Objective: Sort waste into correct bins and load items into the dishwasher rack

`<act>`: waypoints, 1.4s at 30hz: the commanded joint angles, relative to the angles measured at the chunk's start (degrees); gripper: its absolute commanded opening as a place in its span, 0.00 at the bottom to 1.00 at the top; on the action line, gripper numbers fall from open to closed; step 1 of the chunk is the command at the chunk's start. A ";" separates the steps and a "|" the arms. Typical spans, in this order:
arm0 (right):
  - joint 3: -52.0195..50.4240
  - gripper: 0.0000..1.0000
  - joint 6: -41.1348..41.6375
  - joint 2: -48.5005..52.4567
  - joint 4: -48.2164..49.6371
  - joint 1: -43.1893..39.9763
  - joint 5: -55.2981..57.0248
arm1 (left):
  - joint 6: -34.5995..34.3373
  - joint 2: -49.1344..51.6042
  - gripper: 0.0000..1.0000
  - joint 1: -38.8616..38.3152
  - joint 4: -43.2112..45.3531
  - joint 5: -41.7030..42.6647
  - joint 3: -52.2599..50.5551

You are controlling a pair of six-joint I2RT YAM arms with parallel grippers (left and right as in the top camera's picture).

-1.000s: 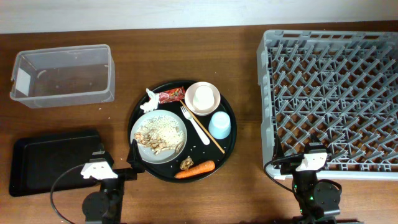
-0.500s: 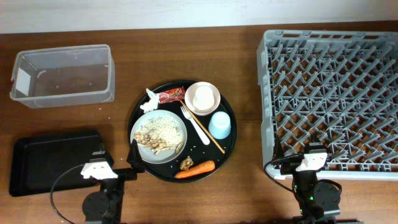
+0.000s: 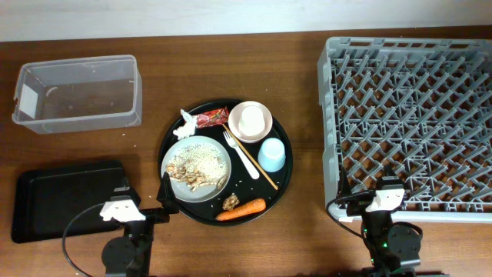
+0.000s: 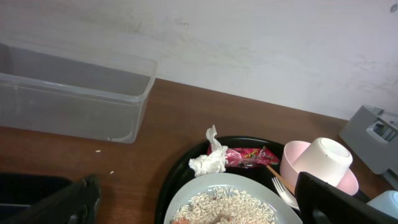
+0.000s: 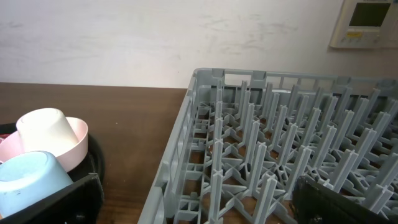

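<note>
On the round black tray (image 3: 171,142) sit the grey plate (image 3: 217,156) of rice, a pink bowl (image 3: 264,128) holding a white cup (image 3: 250,119), a light blue cup (image 3: 272,155), a fork (image 3: 244,156) and chopsticks (image 3: 261,172). A tissue (image 3: 186,123), red wrapper (image 3: 212,118), carrot (image 3: 242,208) and brown chunk (image 3: 230,201) lie there too. My left gripper (image 3: 146,196) stands open near the tray's front left, empty (image 4: 199,205), facing the plate (image 4: 186,193). My right gripper (image 3: 380,196) is open and empty (image 5: 199,202) at the front edge of the rack (image 3: 411,115).
The clear tub (image 3: 77,92) stands at the back left. The shallow black tray (image 3: 65,196) lies at the front left, beside my left arm. A wall runs behind the table. Cables loop from both arm bases at the table's front edge.
</note>
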 commanded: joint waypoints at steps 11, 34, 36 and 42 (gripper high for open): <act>-0.31 0.99 -0.39 -0.48 -0.46 -0.46 -0.50 | -22.03 -0.28 0.99 -0.28 7.13 27.08 -0.39; -0.31 0.99 -0.39 -0.50 -0.46 -0.46 -0.52 | 4.81 60.50 0.99 -10.16 -49.68 26.77 68.96; -0.31 0.99 -0.39 -0.48 -0.46 -0.46 -0.50 | 4.79 66.84 0.99 -14.84 -51.78 24.22 72.13; -0.31 0.99 -0.39 -0.48 -0.46 -0.46 -0.52 | 4.13 79.58 0.99 -19.96 -51.74 24.85 72.52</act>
